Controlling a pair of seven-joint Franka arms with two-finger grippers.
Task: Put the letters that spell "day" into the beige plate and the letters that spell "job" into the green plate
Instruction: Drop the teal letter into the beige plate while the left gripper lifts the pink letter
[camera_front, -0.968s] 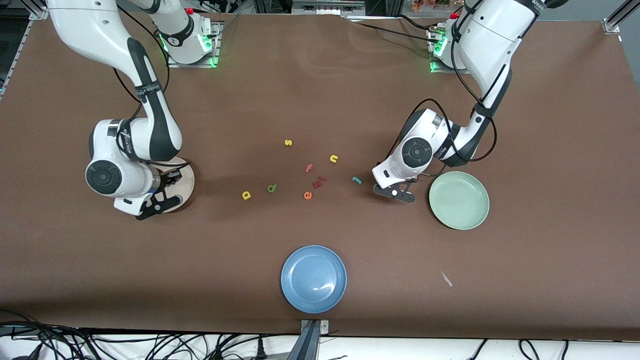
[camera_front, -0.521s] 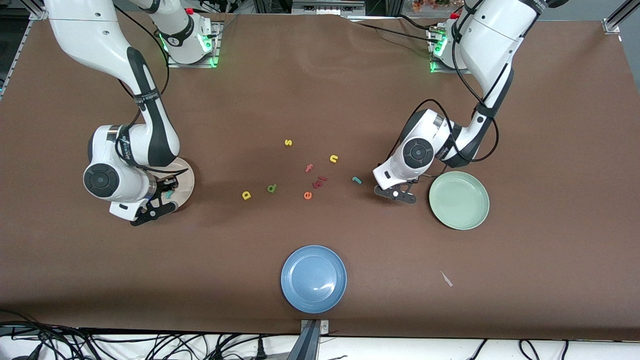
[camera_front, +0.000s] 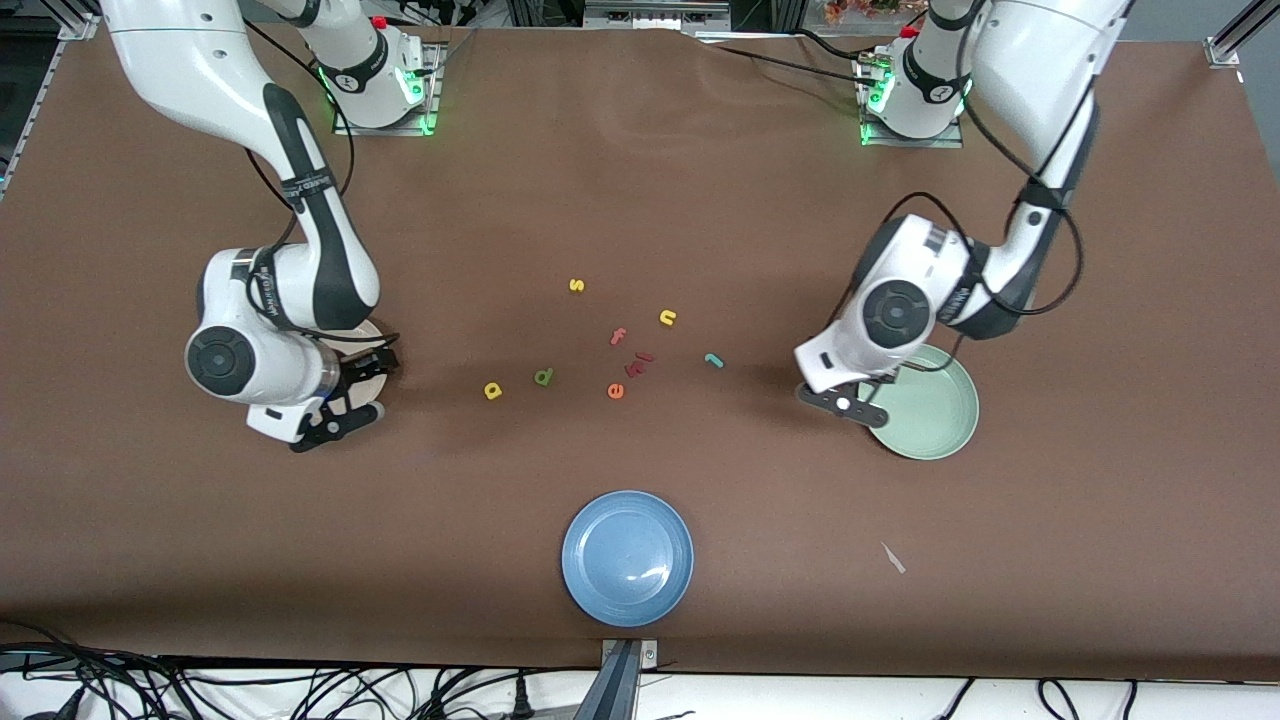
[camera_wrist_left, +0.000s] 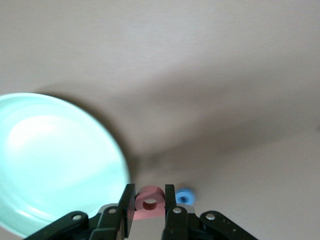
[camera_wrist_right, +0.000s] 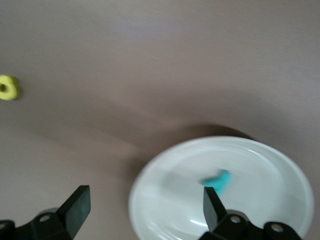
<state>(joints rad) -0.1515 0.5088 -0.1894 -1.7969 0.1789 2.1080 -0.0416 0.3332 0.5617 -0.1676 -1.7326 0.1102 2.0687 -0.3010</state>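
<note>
My left gripper (camera_wrist_left: 150, 192) is shut on the salmon-red b (camera_wrist_left: 150, 204) and hangs over the table at the rim of the green plate (camera_front: 925, 405). The blue o (camera_wrist_left: 185, 196) lies on the table close by. My right gripper (camera_wrist_right: 145, 197) stands open over the beige plate (camera_wrist_right: 260, 210), where the teal y (camera_wrist_right: 218, 180) lies. In the front view that plate (camera_front: 372, 338) is mostly hidden by the right arm. On the table's middle lie the teal j (camera_front: 713, 360), the dark green letter (camera_front: 543, 377) and the yellow round-bodied letter (camera_front: 492, 391).
Among the loose letters are a yellow s (camera_front: 575, 285), a yellow n (camera_front: 668, 317), a pink f (camera_front: 618, 336), a dark red piece (camera_front: 638, 362) and an orange e (camera_front: 615, 391). A blue plate (camera_front: 627, 558) sits near the front edge.
My right gripper opened and the teal y dropped into the beige plate. My left arm carried the salmon-red b from beside the teal j to the green plate's rim.
</note>
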